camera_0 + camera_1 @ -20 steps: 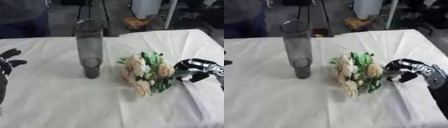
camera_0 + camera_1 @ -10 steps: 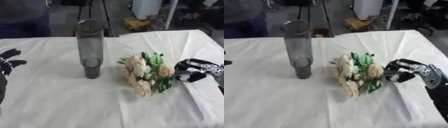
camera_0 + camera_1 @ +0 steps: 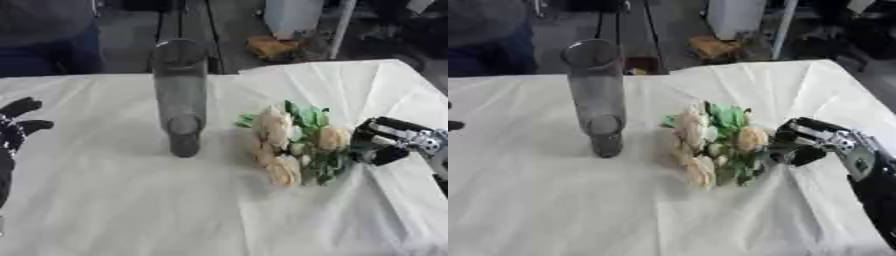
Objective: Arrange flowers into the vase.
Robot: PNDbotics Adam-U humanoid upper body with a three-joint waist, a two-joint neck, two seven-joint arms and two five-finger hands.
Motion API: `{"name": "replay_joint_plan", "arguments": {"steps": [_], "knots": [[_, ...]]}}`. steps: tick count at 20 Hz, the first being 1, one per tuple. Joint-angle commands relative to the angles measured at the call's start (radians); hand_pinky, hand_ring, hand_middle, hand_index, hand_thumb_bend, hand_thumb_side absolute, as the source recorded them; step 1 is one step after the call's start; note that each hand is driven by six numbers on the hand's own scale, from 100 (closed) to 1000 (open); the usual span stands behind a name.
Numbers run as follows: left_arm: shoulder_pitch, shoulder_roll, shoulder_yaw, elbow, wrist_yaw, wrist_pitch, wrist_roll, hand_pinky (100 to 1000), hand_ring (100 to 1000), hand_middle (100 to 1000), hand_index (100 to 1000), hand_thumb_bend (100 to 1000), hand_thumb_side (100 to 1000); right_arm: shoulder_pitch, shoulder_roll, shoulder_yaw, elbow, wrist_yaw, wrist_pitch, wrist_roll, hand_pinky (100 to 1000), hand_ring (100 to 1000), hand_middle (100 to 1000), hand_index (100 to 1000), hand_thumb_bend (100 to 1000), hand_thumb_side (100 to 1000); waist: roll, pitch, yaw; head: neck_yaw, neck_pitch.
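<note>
A tall clear glass vase stands upright on the white tablecloth, left of centre. To its right lies a bunch of cream roses with green leaves, blooms pointing toward the vase and the near edge. My right hand is at the right side of the bunch, fingers curled at the stems where the leaves end. My left hand rests open at the left edge, fingers up, far from the vase.
The white tablecloth covers the whole table and is creased at the far right corner. Beyond the far edge are a dark floor, stand legs and an orange object. A person in dark clothes is at the far left.
My right hand has moved a little left, closing in on the stem end of the bunch. The flowers have shifted slightly; the vase has not moved.
</note>
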Motion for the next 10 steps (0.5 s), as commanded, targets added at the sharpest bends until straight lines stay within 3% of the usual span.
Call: {"name": "replay_joint_plan", "arguments": {"steps": [1,7,9,10], "knots": [[-0.01,0.027,0.01,-0.008,0.003,-0.002,-0.001,881,696,802,876,1000,940,-0.003,-0.018,0.003,0.009,0.029,-0.003,-0.009,712,492,413,603,332,283,0.003,-0.007,-0.002,-0.002,0.009],[-0.01,0.027,0.009,-0.008,0.003,-0.002,-0.001,881,695,802,876,1000,941,0.005,-0.013,0.005,0.016,0.049,-0.007,-0.017,687,467,388,583,332,283,0.003,-0.006,-0.002,-0.003,0.01],[-0.01,0.027,0.01,-0.008,0.003,-0.002,-0.001,881,695,802,876,1000,941,0.008,-0.011,0.005,0.017,0.051,-0.007,-0.021,644,449,373,569,332,282,0.004,-0.006,-0.002,-0.003,0.011],[-0.01,0.027,0.01,-0.008,0.003,-0.002,-0.001,881,695,802,876,1000,941,0.009,-0.01,0.004,0.018,0.052,-0.006,-0.023,578,421,353,551,335,280,0.004,-0.005,-0.002,-0.003,0.011]]}}
